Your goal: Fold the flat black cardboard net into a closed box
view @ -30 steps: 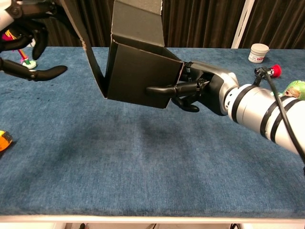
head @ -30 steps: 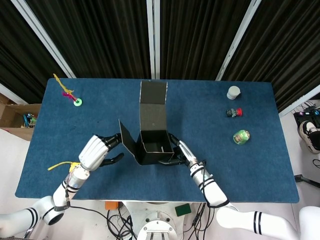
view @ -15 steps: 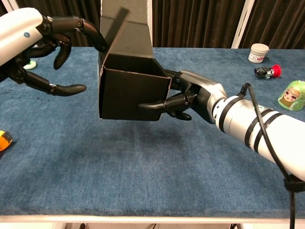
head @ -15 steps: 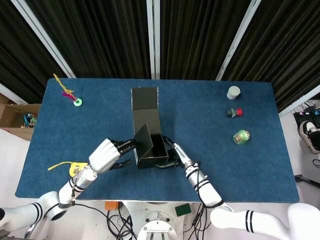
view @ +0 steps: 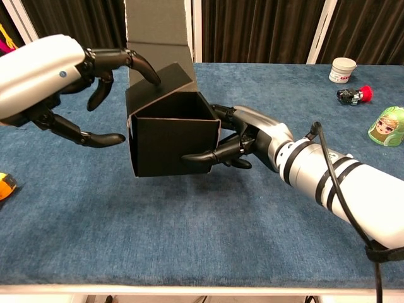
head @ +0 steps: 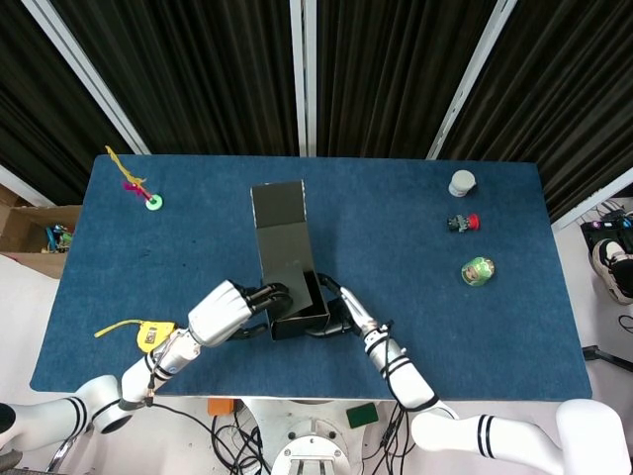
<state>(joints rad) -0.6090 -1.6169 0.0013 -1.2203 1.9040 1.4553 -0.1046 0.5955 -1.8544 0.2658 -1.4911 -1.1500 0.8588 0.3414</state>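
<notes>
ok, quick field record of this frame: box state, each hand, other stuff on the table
box: black cardboard box, partly folded, top open, lid panel not closed
left hand: left hand at the box's left side, fingertip pressing a side flap inward
right hand: right hand gripping the box's right side, finger across the front wall
table: blue cloth table
other items: white jar, red-capped item, green figurine, all to the right; yellow item near left edge
</notes>
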